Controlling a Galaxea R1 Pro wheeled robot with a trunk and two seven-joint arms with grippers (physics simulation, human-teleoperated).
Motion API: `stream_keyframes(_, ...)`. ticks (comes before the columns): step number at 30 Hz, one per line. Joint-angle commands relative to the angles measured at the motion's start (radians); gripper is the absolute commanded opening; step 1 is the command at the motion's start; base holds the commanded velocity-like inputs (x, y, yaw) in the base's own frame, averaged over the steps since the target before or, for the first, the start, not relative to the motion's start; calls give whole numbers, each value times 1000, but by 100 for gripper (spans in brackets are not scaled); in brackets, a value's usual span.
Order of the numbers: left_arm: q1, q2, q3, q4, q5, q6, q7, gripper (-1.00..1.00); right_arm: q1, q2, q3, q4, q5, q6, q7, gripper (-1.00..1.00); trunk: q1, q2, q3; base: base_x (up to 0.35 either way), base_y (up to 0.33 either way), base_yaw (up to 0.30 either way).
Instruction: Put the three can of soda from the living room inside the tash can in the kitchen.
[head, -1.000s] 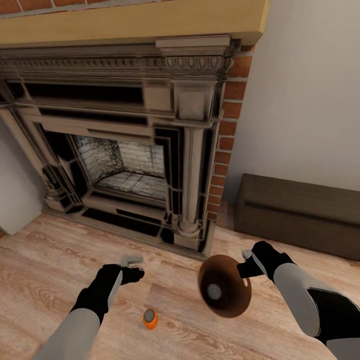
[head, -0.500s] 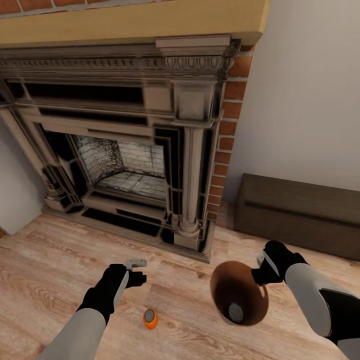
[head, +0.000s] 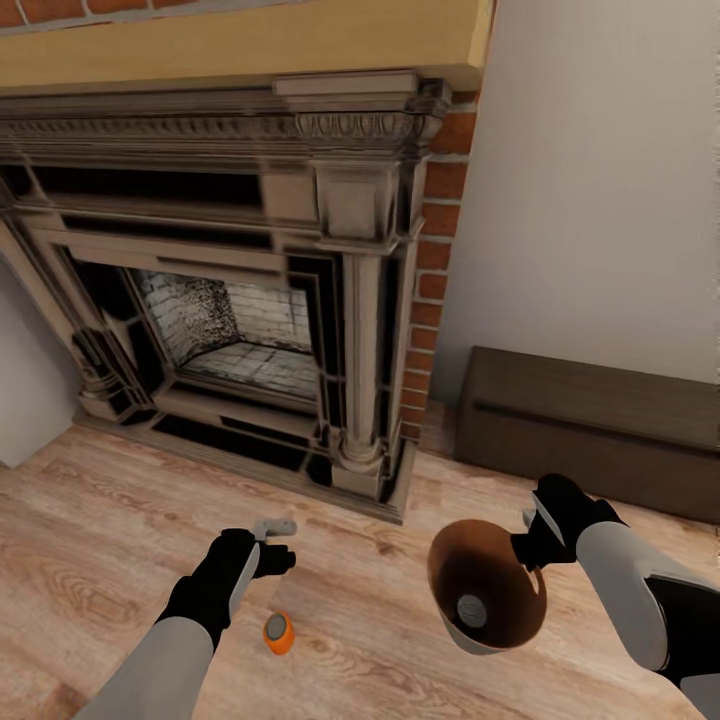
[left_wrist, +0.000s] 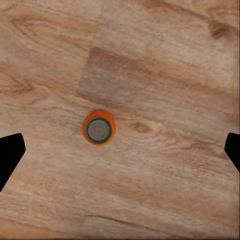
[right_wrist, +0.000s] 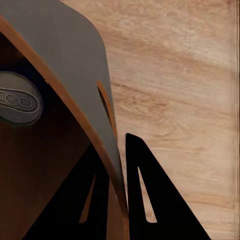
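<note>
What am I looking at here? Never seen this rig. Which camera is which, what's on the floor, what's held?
It is a simulated two-armed wheeled robot in front of a brick fireplace. The large picture comes from its head camera, looking down over both arms. The other two come from cameras near each gripper.

An orange soda can stands upright on the wood floor. The left gripper hangs above it, open and empty; its camera looks straight down on that can.

The right gripper is pinching the rim of a small bin, carried in the air. One can already lies inside.

Orange soda can upright on floor, tilted trash can holding can
</note>
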Motion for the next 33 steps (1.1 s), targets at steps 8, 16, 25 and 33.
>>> stream_keyframes(8, 0, 5, 0, 7, -3, 4, 3, 100, 1, 1, -6, -1, -19, 2, 4, -100, 0, 0, 0, -33, -88, 0)
stream_keyframes(16, -25, 12, -2, 97, -4, 48, 3, 100, 0, 10, -7, -1, -19, 2, 4, -100, 0, 0, 0, -2, -5, 0)
stream_keyframes(25, -87, 15, -4, 306, -8, -95, 12, 100, 1, 13, -7, -1, -19, 2, 4, -100, 0, 0, 0, 0, 0, 0)
stream_keyframes(33, -90, 19, -7, 325, -10, -149, 15, 100, 1, 15, -4, -1, -19, 2, 3, -100, 0, 0, 0, 0, 0, 0)
